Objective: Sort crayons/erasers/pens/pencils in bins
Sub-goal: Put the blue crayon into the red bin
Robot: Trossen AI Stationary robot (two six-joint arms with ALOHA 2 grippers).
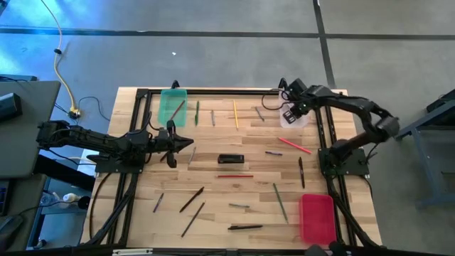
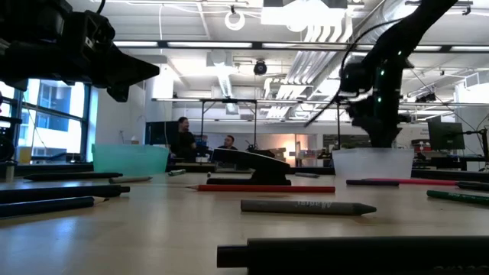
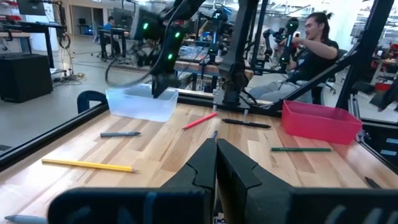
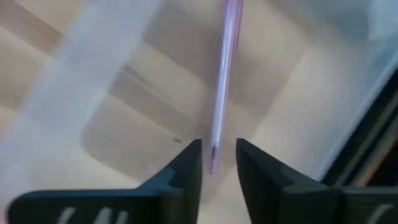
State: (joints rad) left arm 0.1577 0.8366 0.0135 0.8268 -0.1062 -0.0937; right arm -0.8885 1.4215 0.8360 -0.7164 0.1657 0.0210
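My right gripper (image 1: 290, 114) hangs over the clear bin (image 1: 298, 119) at the table's far right, fingers pointing down. In the right wrist view its fingers (image 4: 218, 155) stand slightly apart on either side of the near end of a thin pinkish pen (image 4: 222, 74). The pen shows inside the bin, and the gap is wider than the pen. My left gripper (image 1: 186, 143) is shut and empty at the table's left middle, above the wood, and also shows in the left wrist view (image 3: 216, 149). The green bin (image 1: 173, 107) holds a dark stick. The red bin (image 1: 316, 217) stands near right.
Pens and pencils lie scattered on the wood: a yellow pencil (image 1: 235, 114), red pencils (image 1: 293, 145) (image 1: 234, 176), a green pencil (image 1: 280, 201), black pens (image 1: 301, 172) (image 1: 245, 227). A dark block (image 1: 230, 159) sits mid-table. A black frame rims the table. People sit beyond.
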